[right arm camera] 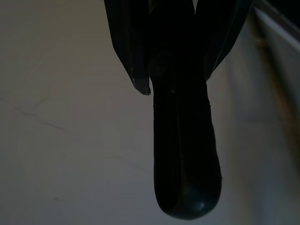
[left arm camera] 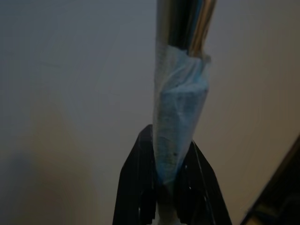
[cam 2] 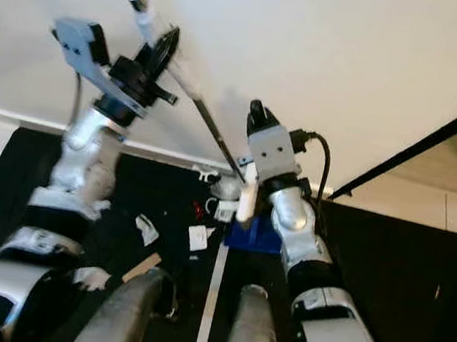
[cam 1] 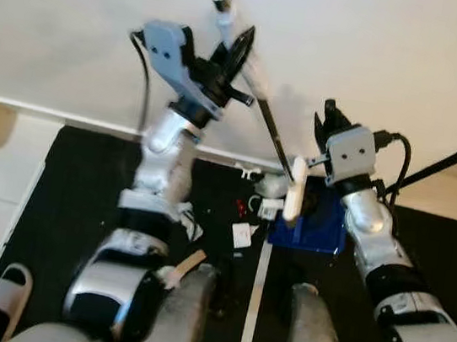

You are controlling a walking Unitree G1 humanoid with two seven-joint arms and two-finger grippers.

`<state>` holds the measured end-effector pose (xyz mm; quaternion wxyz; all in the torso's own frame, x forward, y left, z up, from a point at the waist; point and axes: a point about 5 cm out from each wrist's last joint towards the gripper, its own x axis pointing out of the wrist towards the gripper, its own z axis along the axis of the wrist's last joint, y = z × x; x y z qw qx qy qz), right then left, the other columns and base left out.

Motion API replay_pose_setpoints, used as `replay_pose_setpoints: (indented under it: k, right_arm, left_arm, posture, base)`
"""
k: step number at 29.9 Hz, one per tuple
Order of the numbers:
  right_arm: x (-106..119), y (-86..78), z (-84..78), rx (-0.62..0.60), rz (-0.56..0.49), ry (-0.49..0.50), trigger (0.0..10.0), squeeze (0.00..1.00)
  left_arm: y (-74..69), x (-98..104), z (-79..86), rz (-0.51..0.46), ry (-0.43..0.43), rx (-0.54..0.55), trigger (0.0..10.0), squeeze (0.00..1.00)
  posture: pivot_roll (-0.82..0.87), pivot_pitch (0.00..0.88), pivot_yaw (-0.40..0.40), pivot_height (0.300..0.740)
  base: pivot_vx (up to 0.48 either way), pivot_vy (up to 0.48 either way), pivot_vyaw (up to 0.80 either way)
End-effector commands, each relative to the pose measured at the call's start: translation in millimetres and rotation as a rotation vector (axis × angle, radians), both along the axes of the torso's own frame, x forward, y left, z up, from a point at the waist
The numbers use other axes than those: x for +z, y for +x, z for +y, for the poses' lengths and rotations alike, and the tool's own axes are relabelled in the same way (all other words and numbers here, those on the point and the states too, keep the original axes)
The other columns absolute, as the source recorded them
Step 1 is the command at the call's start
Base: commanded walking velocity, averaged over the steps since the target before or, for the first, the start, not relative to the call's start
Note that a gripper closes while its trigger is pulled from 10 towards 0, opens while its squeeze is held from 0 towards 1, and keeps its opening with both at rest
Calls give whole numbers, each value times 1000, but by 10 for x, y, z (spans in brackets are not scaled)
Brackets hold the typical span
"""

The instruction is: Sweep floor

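In the head views we see the left tool (cam 1: pixel 236 57) raised before a pale wall (cam 1: pixel 382 48), its black fingers pinched on the upper part of a broom handle (cam 1: pixel 260 99); the handle slants down toward the robot's right to a white fitting (cam 1: pixel 296 189) above a blue dustpan (cam 1: pixel 310 229) on the black floor (cam 1: pixel 83 176). The right tool (cam 1: pixel 329 121) points up beside the handle, and these views hide what its fingers grip; a black cable (cam 1: pixel 401 165) loops from its wrist. White scraps of litter (cam 1: pixel 242 234) lie on the floor just left of the dustpan, by a white stripe (cam 1: pixel 256 302).

The left wrist view adds what the head views blur: the left tool (left arm camera: pixel 168 178) is closed on a bluish-white wrapping (left arm camera: pixel 180 122) around the shiny metal handle (left arm camera: pixel 187 21); the fingers (left arm camera: pixel 136 187) touch the wrapping on both sides. The right wrist view shows the right tool (right arm camera: pixel 178 61) clamped nearly closed on a dark rounded grip (right arm camera: pixel 185 154) that juts past the fingertips (right arm camera: pixel 140 86); we cannot tell which object this grip belongs to.
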<state>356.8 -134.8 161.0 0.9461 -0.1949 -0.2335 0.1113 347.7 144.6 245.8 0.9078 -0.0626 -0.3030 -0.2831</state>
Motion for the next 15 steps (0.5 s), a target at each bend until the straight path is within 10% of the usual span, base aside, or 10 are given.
replay_pose_setpoints:
  k: [1, 7, 15]
  right_arm:
    - [-218, -57, -5, -15, 81, 1, 10000, 0]
    - [-243, -79, -11, -14, 82, -1, 10000, 0]
    - [-229, -81, -1, -8, 76, -6, 10000, 0]
  left_arm:
    - [-122, -9, 275, 2, 74, 38, 10000, 0]
    - [-313, -103, 738, 84, 146, 143, 10000, 0]
    - [-285, -418, 788, 161, 158, 224, 10000, 0]
  posture:
    - [22, 375, 145, 740]
    - [29, 386, 150, 740]
    - [2, 427, 129, 740]
  base:
    - [0, 0, 0]
    - [0, 0, 0]
    - [0, 0, 0]
